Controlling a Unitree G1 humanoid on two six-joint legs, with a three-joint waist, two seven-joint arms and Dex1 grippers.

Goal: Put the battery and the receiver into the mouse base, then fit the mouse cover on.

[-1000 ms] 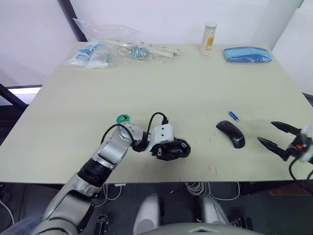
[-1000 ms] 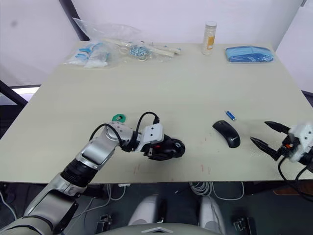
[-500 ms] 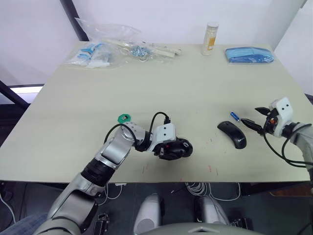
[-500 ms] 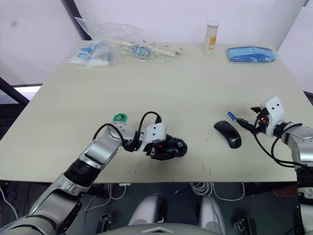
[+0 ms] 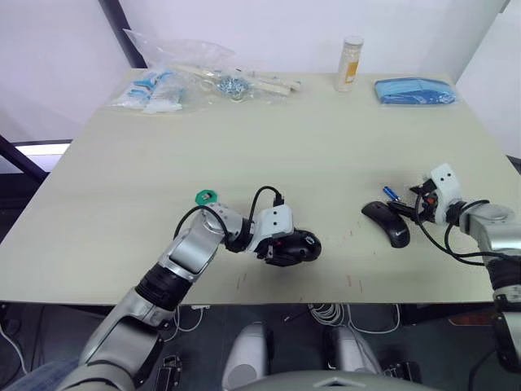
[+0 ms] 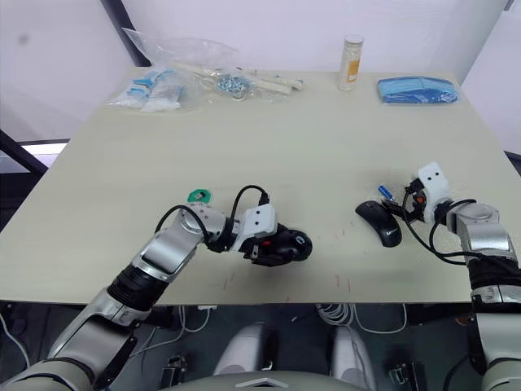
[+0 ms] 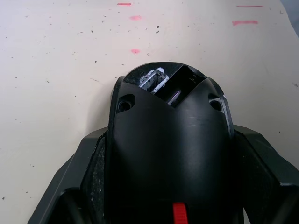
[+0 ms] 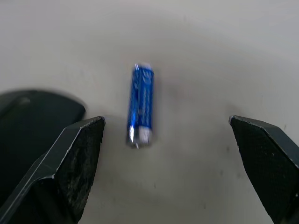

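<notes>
Both claws down at desk (image 5: 326, 130) level: my left claw (image 7: 163, 196) is clamped on the mouse base (image 7: 170, 149), near the front edge w/ its compartment showing. My right claw (image 8: 168, 154) is wide open, fingers either side of the battery (image 8: 141, 105) w/o touching, mouse cover (image 5: 384, 222) lying just beside it

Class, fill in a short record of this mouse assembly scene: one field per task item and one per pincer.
battery: lying loose on the table, beside the mouse cover
mouse cover: on the table, not fitted
mouse base: gripped, compartment open
left pincer: shut on the mouse base
right pincer: open, fingers either side of the battery, not touching
</notes>
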